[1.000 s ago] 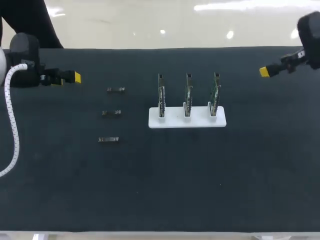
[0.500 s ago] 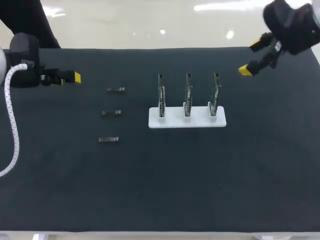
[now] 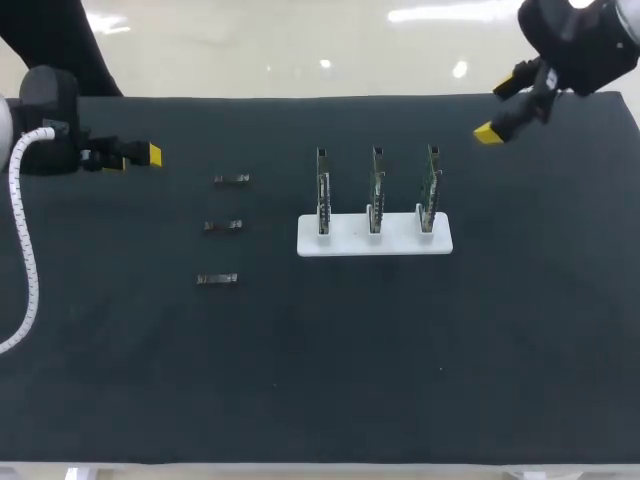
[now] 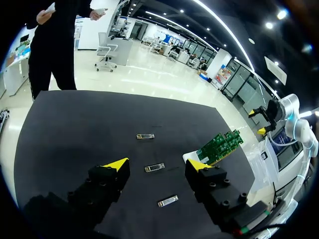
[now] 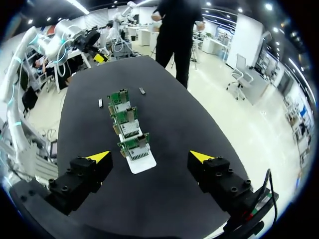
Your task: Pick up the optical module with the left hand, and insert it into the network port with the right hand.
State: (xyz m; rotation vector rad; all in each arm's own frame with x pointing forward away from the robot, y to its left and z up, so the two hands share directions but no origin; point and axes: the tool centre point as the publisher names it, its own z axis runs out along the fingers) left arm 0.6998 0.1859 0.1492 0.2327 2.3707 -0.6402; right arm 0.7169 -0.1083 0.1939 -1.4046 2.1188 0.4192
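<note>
Three small optical modules lie flat on the black counter (image 3: 120,350), in a loose column left of the middle in the head view. They are the far module (image 3: 232,180), the middle module (image 3: 223,226) and the near module (image 3: 217,279). Each lies apart from the others, and nothing touches any of them.

To their right is a white stand (image 3: 345,243) with three green circuit boards set upright on edge, side by side: the left board (image 3: 322,190), the centre board (image 3: 376,188) and the right board (image 3: 431,185). The ports on them are too small to make out.

The left arm's fingers (image 3: 140,156) hover near the counter's left edge, a little farther back than the far module and well apart from it, pointing toward the column. In the left wrist view the two yellow tips stand wide apart and grip nothing. The middle module (image 4: 154,168) lies on the counter ahead of them, with the other two on either side of it and the boards farther off. A white coiled cable (image 3: 22,250) hangs from this arm.

The right arm's fingers (image 3: 507,120) hang above the counter's far right corner, beyond the right board and well apart from it. In the right wrist view they are spread wide and hold nothing. The white stand (image 5: 142,163) sits ahead between them, its boards lined up one behind another.
</note>
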